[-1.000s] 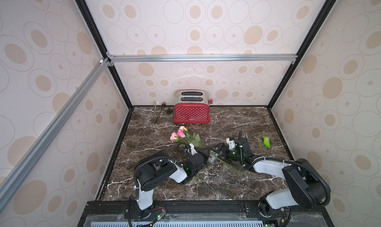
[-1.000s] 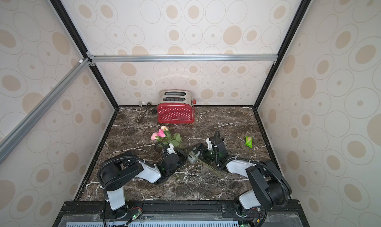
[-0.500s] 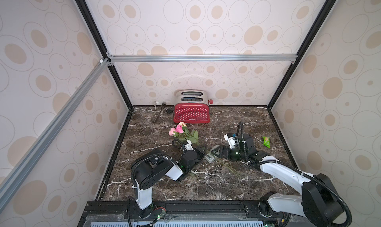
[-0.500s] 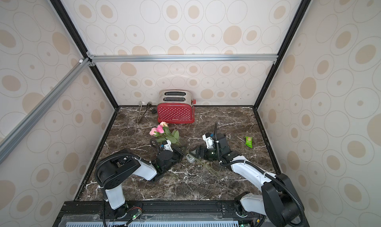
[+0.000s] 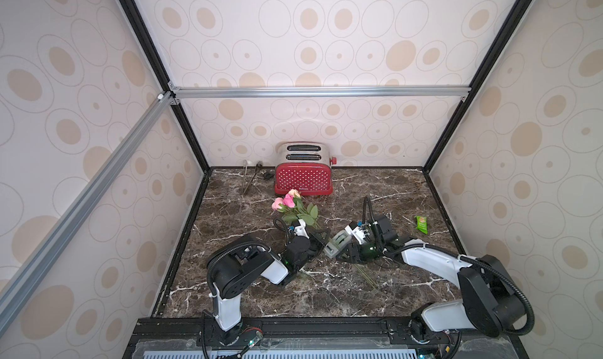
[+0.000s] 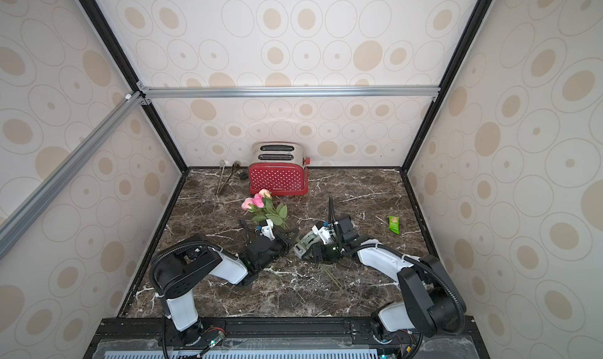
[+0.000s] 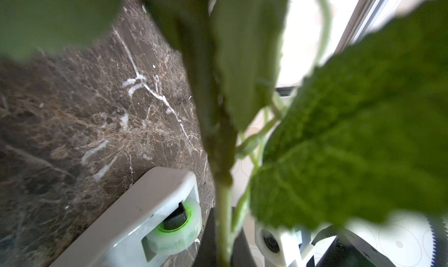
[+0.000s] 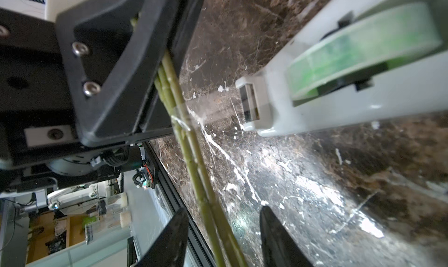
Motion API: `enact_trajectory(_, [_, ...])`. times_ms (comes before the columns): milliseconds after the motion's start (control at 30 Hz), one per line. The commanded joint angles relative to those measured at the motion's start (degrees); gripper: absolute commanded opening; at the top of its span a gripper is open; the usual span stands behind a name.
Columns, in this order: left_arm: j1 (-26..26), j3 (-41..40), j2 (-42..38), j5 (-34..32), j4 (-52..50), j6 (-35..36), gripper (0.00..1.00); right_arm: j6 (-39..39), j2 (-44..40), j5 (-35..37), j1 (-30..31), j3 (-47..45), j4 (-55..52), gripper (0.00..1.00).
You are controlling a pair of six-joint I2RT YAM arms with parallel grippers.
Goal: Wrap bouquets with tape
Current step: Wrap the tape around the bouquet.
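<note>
The bouquets (image 5: 288,202) (image 6: 257,201), pink and peach roses with green leaves (image 7: 351,132), point toward the back. My left gripper (image 5: 319,239) is shut on their thin green stems (image 8: 194,161), which run on toward the front. The grey tape (image 5: 337,243) (image 6: 306,241) dispenser sits just right of that grip, its clear greenish roll (image 7: 174,227) (image 8: 363,47) showing. A clear strip spans from its cutter to the stems. My right gripper (image 8: 223,208) is open, one finger on each side of the stems, with a gap on both sides.
A red toaster (image 5: 303,178) stands at the back wall, with metal tongs (image 5: 249,179) to its left. A small green snack packet (image 5: 421,224) lies at the right. Patterned walls enclose the marble table (image 5: 375,295) on three sides.
My right gripper's jaws have narrowed from wide open and now straddle the stems, and that arm has shifted. The flowers have moved slightly toward the back. The left grip is unchanged.
</note>
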Motion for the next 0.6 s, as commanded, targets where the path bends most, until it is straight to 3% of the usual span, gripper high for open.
enact_trajectory(0, [0.7,0.62,0.66,1.05,4.41,1.19,0.0,-2.81,0.14,-1.89,0.02,1.79,-0.39,0.46])
enact_trajectory(67, [0.77,0.7,0.94,1.42,4.73,1.07,0.0,-3.8,0.21,-1.55,0.04,1.96,-0.9,0.43])
enact_trajectory(133, [0.9,0.79,1.14,1.86,4.88,0.91,0.0,-5.27,0.47,-0.95,0.03,2.23,-1.75,0.33])
enact_trajectory(300, [1.09,0.88,1.54,2.5,4.95,0.9,0.0,-7.67,1.49,-0.08,0.02,3.15,-2.91,0.31])
enact_trajectory(567, [1.34,1.06,1.95,3.29,4.86,0.71,0.0,-11.65,3.26,0.51,0.1,5.34,-3.98,0.16])
